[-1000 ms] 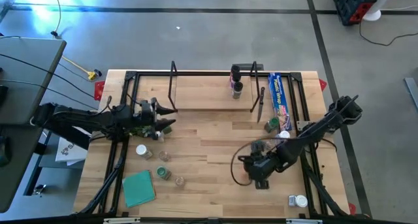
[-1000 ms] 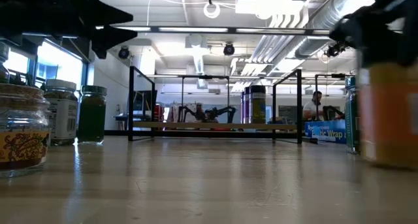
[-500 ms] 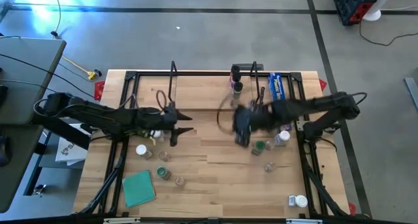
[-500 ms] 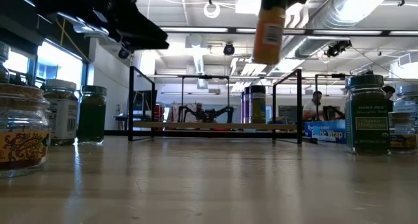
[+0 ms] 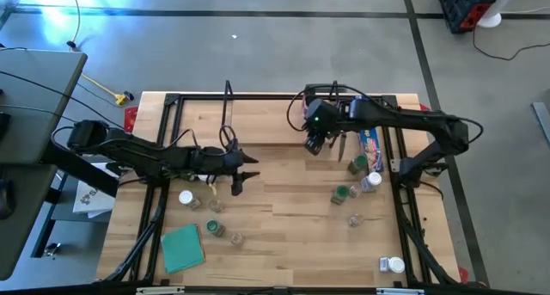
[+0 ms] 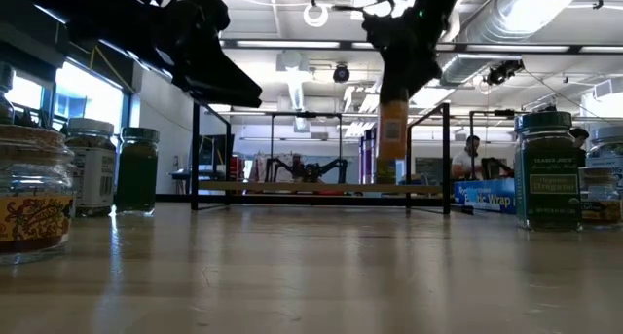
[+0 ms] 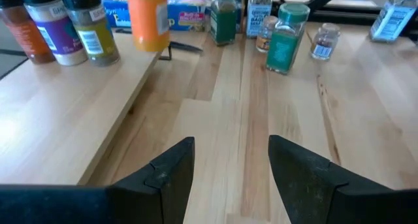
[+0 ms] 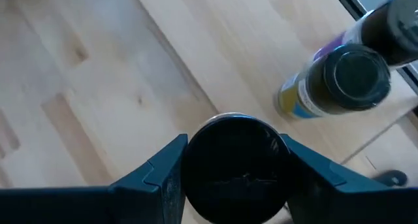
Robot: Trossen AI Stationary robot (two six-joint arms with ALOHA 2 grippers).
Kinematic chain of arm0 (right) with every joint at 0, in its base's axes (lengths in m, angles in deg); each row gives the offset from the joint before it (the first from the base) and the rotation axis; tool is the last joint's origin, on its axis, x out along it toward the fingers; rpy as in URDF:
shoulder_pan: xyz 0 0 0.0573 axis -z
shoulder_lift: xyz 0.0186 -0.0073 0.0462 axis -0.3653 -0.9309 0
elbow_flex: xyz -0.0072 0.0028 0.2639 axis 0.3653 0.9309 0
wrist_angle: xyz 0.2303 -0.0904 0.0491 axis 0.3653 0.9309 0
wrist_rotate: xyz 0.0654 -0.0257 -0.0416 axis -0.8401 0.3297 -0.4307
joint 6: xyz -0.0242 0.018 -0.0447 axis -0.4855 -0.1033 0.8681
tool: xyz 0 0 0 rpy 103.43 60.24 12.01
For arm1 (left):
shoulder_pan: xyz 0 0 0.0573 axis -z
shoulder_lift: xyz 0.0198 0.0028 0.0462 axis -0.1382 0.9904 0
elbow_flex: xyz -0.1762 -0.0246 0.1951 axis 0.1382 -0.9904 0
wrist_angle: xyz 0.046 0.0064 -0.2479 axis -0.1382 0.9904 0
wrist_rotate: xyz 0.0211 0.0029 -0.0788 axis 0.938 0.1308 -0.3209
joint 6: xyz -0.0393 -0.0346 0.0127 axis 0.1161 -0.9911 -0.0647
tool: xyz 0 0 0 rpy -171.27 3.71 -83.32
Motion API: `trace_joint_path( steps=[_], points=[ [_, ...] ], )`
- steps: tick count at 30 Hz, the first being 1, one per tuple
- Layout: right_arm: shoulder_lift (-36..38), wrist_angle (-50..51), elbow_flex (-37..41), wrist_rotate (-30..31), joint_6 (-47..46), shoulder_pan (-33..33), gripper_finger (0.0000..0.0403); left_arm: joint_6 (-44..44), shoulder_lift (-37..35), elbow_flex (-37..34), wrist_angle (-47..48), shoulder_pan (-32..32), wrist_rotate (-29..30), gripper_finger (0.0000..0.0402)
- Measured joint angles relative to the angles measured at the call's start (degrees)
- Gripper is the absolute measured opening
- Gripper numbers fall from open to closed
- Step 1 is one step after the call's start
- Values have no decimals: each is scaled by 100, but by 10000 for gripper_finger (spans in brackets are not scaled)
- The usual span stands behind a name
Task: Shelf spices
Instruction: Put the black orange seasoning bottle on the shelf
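My right gripper (image 5: pixel 314 138) is shut on an orange-bodied spice jar (image 6: pixel 392 139) with a black lid, over the shelf's wooden board (image 5: pixel 266 121). Whether the jar's base touches the board I cannot tell. Three other jars (image 7: pixel 62 21) stand on the board beside it, on their bases. The shelf's black end frames (image 6: pixel 195 154) stand upright. My left gripper (image 7: pixel 232 162) is open and empty, well above the table's middle. More jars stand on the table in a left group (image 5: pixel 213 207) and a right group (image 5: pixel 357 179). My right gripper holds the orange jar by its black lid (image 8: pixel 235 155), pinched between the two fingers (image 8: pixel 163 178) on opposite sides. The fingers come from above, pointing down. The jar hangs upright below them (image 7: pixel 147 18), its base at about the level of the shelf board.
A long blue wrap box (image 5: pixel 369 132) lies past the shelf's right end. A flat teal square (image 5: pixel 182 248) lies near the table's left near corner. One white-lidded jar (image 5: pixel 391 264) sits at the right near edge. The large black frame (image 5: pixel 168 101) rings the table.
My right gripper lifted the orange jar from the table's right near part, carried it high toward the far edge, then lowered it at the shelf board beside the jars there. My left gripper moved toward the table's right, into the middle.
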Motion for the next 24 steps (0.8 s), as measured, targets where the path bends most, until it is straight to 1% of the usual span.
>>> trace_joint_path(
  steps=[3,6,11,17,18,22,24],
  points=[
    [0,-289,328,-75,-84,142,184,2,-2,0,-86,0,-2,190],
    [0,-352,483,42,-147,237,184,6,-2,2,-182,0,-3,190],
    [2,-607,577,97,-154,349,184,6,-2,2,-181,2,-3,190],
    [2,-647,582,183,-302,495,184,7,-2,2,-214,2,-3,190],
    [2,-652,582,188,-304,504,191,7,-2,2,-228,2,-3,190],
    [2,-741,582,188,-409,498,242,9,-2,2,-225,2,-3,190],
    [2,-788,582,188,-409,495,255,9,-2,2,-225,2,-3,190]
  ],
)
